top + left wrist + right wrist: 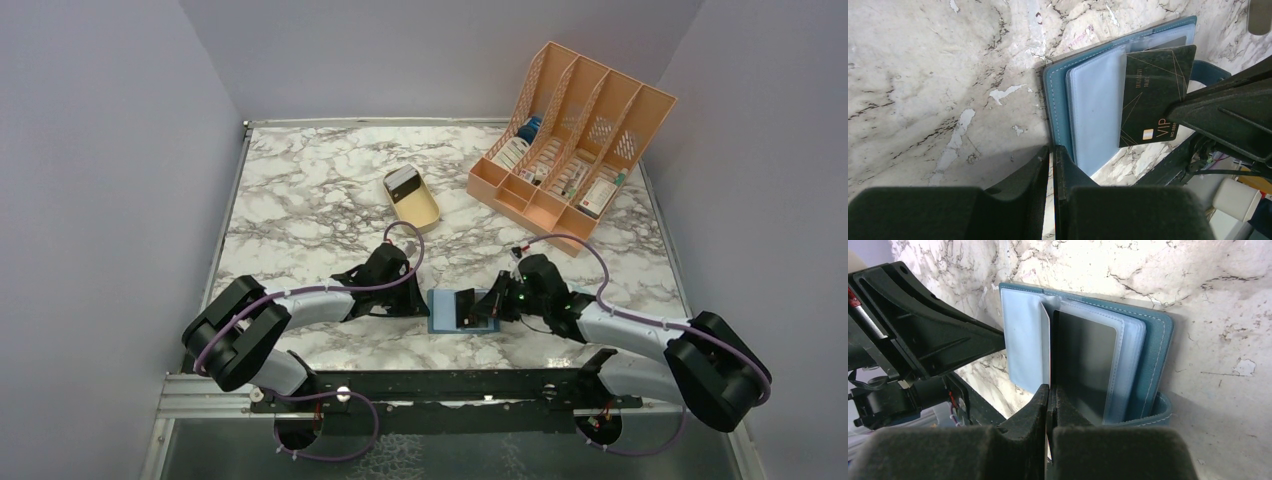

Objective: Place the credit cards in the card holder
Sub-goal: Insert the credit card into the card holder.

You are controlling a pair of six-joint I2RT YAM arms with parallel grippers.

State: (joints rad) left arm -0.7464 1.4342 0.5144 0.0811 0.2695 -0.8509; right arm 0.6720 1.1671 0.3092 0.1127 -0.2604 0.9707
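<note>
The card holder (443, 312) lies open near the table's front edge, with pale blue pockets and a teal rim. My right gripper (482, 307) is shut on a black credit card (1154, 95) with gold "VIP" print. The card's far edge is over the clear sleeves of the holder (1095, 112). In the right wrist view the held card (1046, 347) shows edge-on above my shut fingertips (1049, 388), with a dark face (1085, 365) in the sleeves beside it. My left gripper (417, 300) is shut, its tips (1053, 149) at the holder's left edge. Another card with a pale face (402, 180) lies in the tray.
A tan oval tray (418, 208) stands mid-table behind the holder. An orange slotted file rack (575, 140) with small items is at the back right. Grey walls enclose the marble table (300, 200). A metal rail runs along the front edge.
</note>
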